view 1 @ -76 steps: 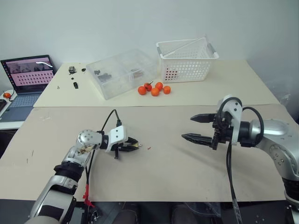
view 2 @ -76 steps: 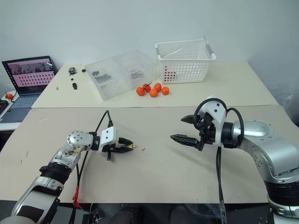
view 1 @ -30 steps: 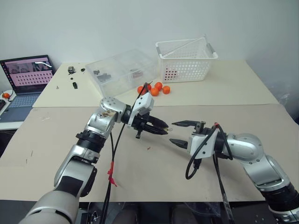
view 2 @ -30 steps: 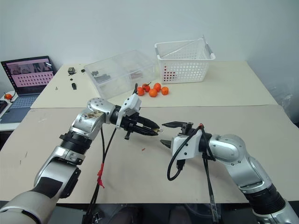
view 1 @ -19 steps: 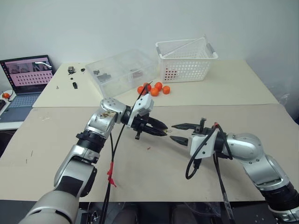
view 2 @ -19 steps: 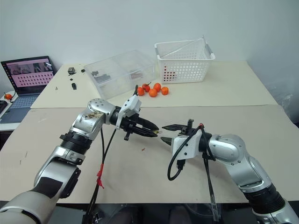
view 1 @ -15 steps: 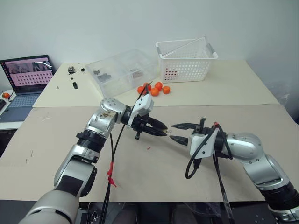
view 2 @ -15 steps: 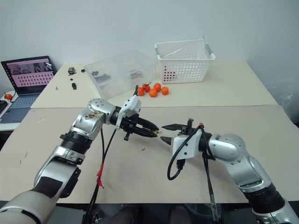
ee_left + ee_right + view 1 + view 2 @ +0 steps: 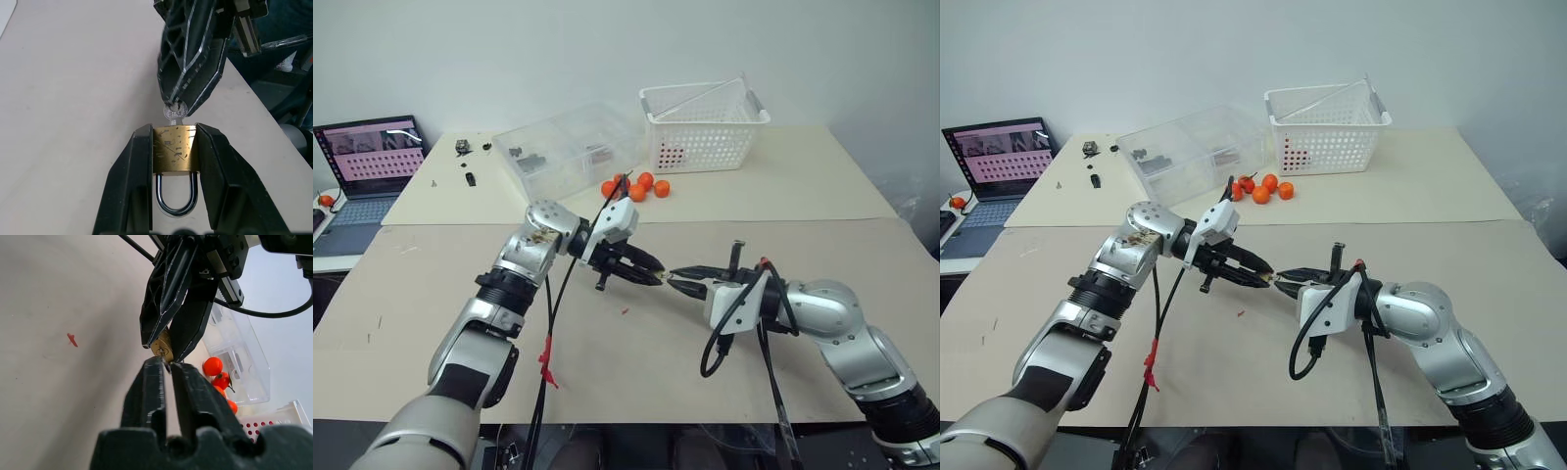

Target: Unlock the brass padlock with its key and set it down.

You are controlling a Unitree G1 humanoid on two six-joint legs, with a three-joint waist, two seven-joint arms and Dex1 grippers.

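Note:
The brass padlock (image 9: 174,151) hangs above the tan table, its silvery shackle (image 9: 176,203) pointing back toward the left wrist. My left gripper (image 9: 174,129) is shut on the lock body, one black finger on each side. The key (image 9: 175,111) sticks out of the body's far end, and its round head is pinched by my right gripper (image 9: 166,361), which is shut on it. In the head views the left gripper (image 9: 649,278) and the right gripper (image 9: 675,283) meet tip to tip over the table's middle.
A tiny red speck (image 9: 625,311) lies on the table below the grippers. At the back lie several oranges (image 9: 636,186), a white basket (image 9: 705,127), a clear plastic box (image 9: 568,152) and a laptop (image 9: 372,162) at far left.
My right gripper's fingers, open around the key a second ago, have shut on its head. Both arms stayed in place.

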